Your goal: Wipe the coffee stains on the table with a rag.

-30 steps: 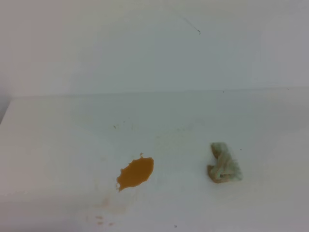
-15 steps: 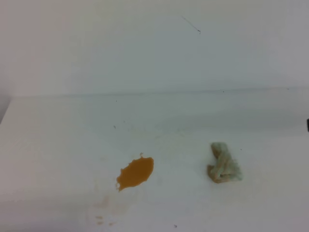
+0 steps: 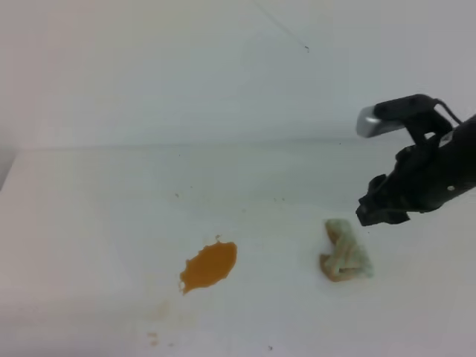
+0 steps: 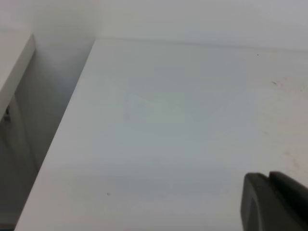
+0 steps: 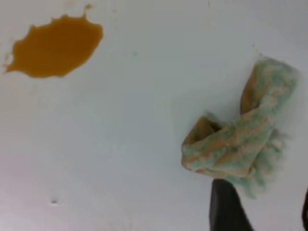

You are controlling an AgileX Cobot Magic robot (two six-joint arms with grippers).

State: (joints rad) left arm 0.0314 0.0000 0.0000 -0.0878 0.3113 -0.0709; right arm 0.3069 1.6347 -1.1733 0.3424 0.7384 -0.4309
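Rag (image 3: 344,261): bunched, soft, light; on bench (image 3: 89,223) right of stain (image 3: 210,266) | right tool (image 3: 381,210): above it, jaws apart, empty | grip: top fold, likely easy pinch.

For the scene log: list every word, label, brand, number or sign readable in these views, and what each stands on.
None: no readable text in any view.
The table, rag and coffee stains carry no print.
The right gripper and its silver camera housing show no legible marking.
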